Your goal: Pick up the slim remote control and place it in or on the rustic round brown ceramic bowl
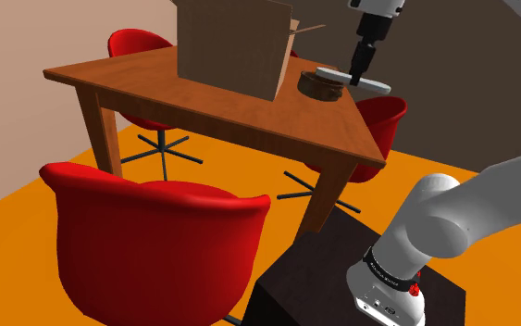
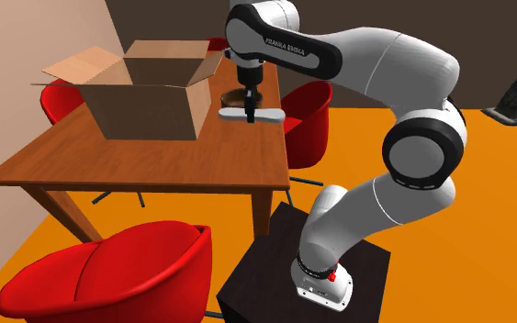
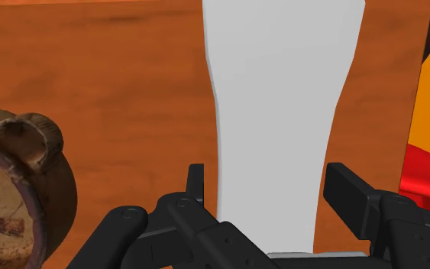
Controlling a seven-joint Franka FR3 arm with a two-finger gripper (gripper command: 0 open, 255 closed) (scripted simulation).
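My black gripper (image 1: 354,72) is shut on a slim pale grey remote (image 1: 360,81), holding it level by its middle above the wooden table (image 1: 203,106). The round brown bowl (image 1: 321,85) stands on the table just beside the remote, toward the shoulder view's left. In the second exterior view the gripper (image 2: 251,110) holds the remote (image 2: 267,115) in front of the dark bowl (image 2: 232,94). In the wrist view the remote (image 3: 278,115) runs lengthwise away between the gripper (image 3: 270,187) fingers, with the bowl's rim (image 3: 33,153) off to one side.
An open cardboard box (image 1: 230,46) stands on the table next to the bowl. Red chairs surround the table: one in front (image 1: 156,241), one by the bowl's corner (image 1: 383,120). My dark stand (image 1: 341,278) sits on the orange floor.
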